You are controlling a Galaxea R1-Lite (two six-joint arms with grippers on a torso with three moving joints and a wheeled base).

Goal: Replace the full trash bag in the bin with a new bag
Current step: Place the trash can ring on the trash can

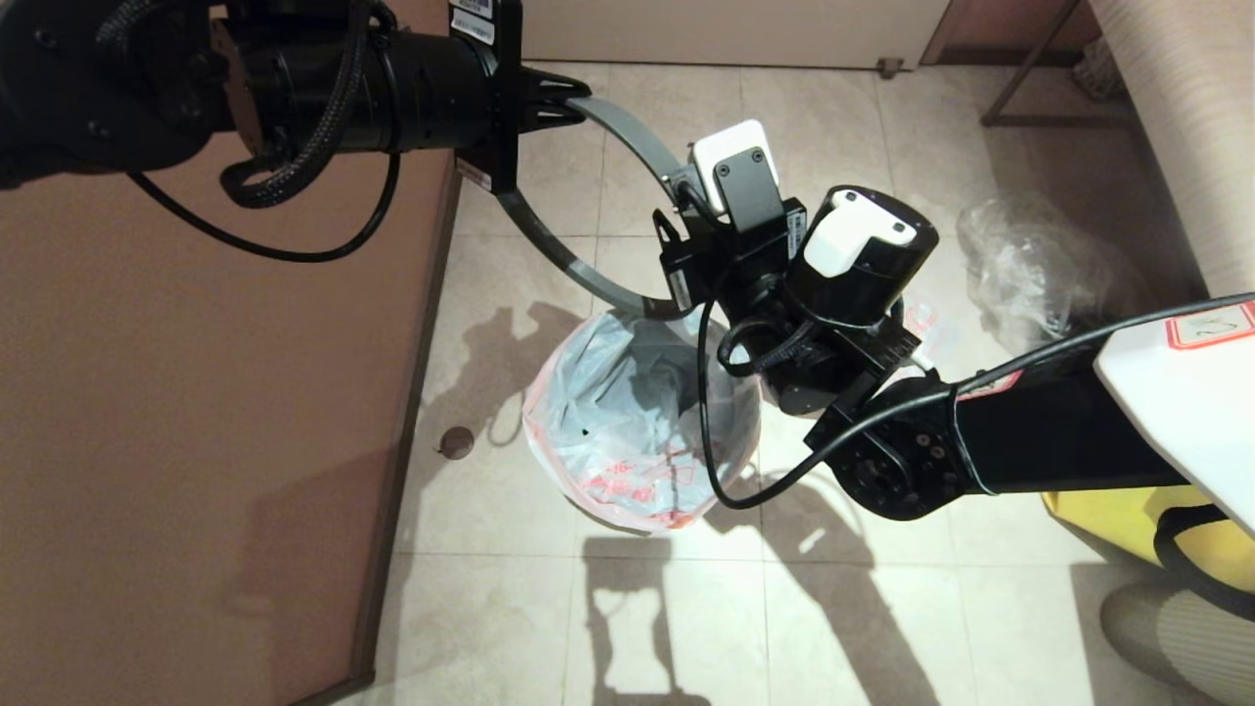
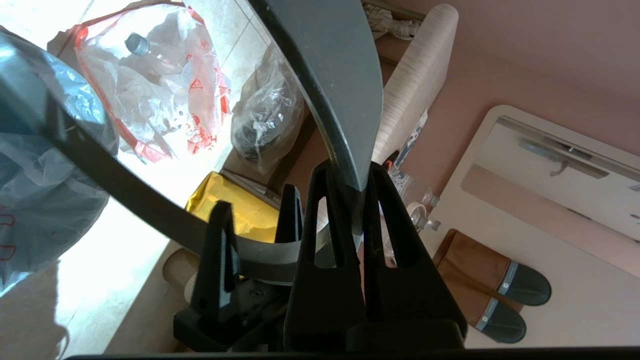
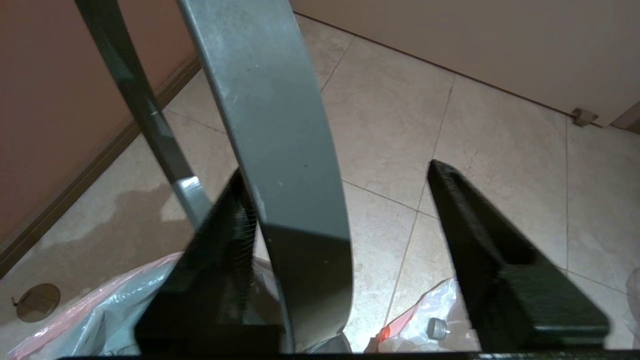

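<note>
1. The left tool (image 2: 345, 200) is clamped shut on the loose grey plastic ring (image 1: 627, 132), holding it in the air above the floor.
2. The right tool (image 3: 340, 210) has its jaws apart around the far side of the same ring; one finger (image 3: 225, 235) lies against the band and the other stands clear of it.
3. Below the ring stands the small round bin (image 1: 637, 525), almost wholly covered by the thin translucent white bag with orange-red rim band and red print (image 1: 627, 431) draped in and over it.
4. In the left wrist view, the bulging white-and-red full trash bag (image 2: 155, 90) lies on the tiled floor (image 1: 686, 608), beside a clear bag with dark contents (image 2: 265, 120) and a yellow bag (image 2: 240, 200).
</note>
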